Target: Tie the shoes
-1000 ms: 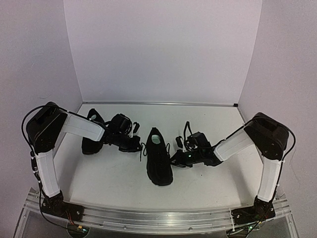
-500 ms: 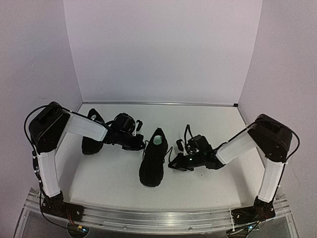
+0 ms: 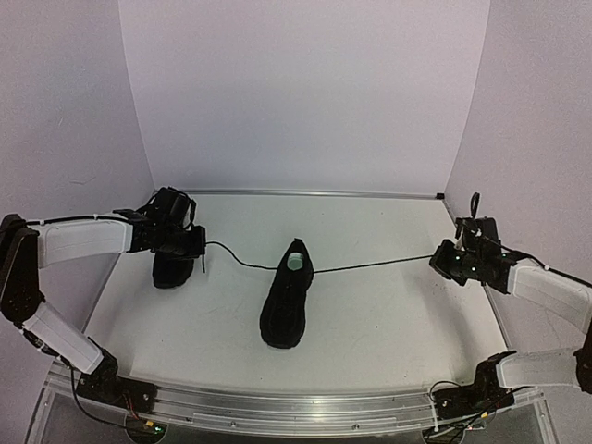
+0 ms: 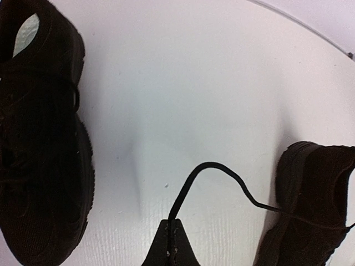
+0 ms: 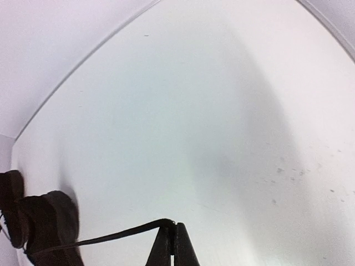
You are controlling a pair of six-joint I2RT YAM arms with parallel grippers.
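Note:
One black sneaker [image 3: 285, 301] lies in the middle of the table, toe toward me. The second black sneaker [image 3: 169, 268] lies at the far left, partly under my left gripper. Thin black lace ends run out from the middle shoe to both sides. My left gripper [image 3: 196, 242] is shut on the left lace end [image 4: 191, 185], which curves back to the middle shoe [image 4: 310, 210]. My right gripper [image 3: 437, 262] is shut on the right lace end [image 5: 111, 237], drawn nearly straight to the shoe [image 5: 47, 227]. The left shoe also shows in the left wrist view [image 4: 39, 138].
White walls enclose the table on the left, back and right, with a metal strip [image 3: 296, 193] along the back edge. The arm bases sit on an aluminium rail [image 3: 277, 412] at the near edge.
Both arms have swung outward from the middle shoe, left to the far left and right to the far right, pulling the lace ends out long. The shoe shifted and turned slightly left.

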